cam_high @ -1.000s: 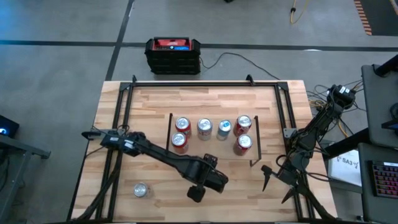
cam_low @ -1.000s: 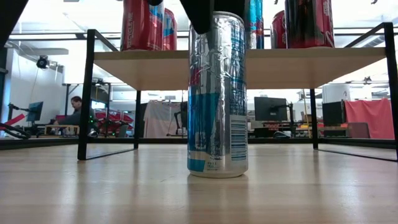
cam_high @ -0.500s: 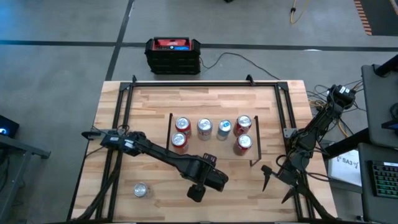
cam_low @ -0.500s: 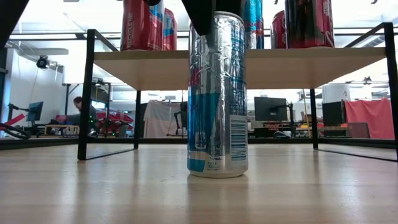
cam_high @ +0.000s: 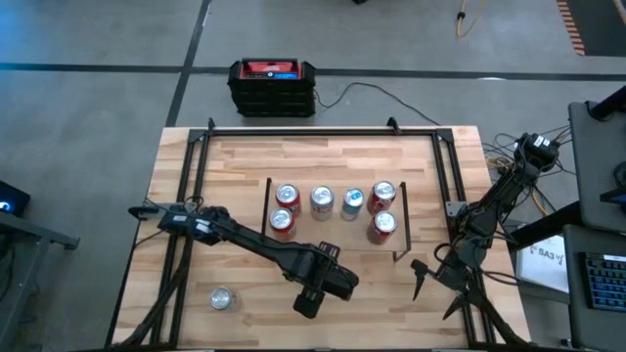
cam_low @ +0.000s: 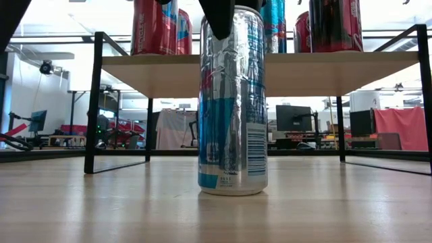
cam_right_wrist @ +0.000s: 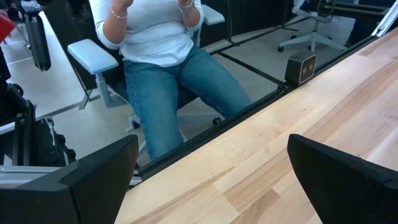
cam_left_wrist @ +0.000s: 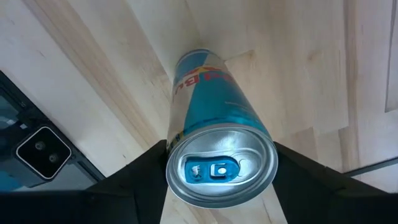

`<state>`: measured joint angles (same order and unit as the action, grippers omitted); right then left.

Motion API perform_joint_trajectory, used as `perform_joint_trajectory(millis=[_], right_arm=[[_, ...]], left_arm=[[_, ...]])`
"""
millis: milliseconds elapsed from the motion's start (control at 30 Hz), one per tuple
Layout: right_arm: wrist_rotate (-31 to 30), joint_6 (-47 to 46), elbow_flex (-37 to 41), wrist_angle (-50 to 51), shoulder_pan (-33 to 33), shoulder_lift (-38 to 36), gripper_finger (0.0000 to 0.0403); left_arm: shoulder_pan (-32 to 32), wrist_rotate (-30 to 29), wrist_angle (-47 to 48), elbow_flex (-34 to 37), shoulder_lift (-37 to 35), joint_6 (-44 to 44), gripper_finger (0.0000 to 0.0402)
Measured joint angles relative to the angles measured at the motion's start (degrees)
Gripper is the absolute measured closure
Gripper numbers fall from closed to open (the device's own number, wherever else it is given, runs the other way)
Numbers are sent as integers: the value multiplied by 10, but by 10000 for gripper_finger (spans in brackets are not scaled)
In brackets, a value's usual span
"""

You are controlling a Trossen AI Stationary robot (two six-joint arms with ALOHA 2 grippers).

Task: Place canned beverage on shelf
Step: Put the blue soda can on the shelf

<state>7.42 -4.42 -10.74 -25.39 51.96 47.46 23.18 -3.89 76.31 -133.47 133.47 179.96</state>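
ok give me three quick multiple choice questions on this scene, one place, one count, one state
1. Where is the blue can?
A. on the shelf
B. on the table in front of the shelf
C. on the floor

2. How many cans are on the shelf?
A. three
B. six
C. nine

3. How is the right claw?
A. open, empty
B. shut on a can
C. shut on a cable

Answers:
1 B: the blue can stands on the table, short of the shelf.
2 B: six cans show from above.
3 A: the right claw is spread, holding nothing.
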Motion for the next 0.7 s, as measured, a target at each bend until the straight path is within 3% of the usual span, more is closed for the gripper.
perform_joint_trajectory(millis=[200,300,700], right_arm=[[0,1,0,0,0,0,3],[0,0,0,0,0,0,3],[0,1,0,0,0,0,3]], left_arm=[[-1,6,-2,0,0,0,156],[-2,30,-21,0,0,1,154],[-3,16,-19,0,0,1,161]])
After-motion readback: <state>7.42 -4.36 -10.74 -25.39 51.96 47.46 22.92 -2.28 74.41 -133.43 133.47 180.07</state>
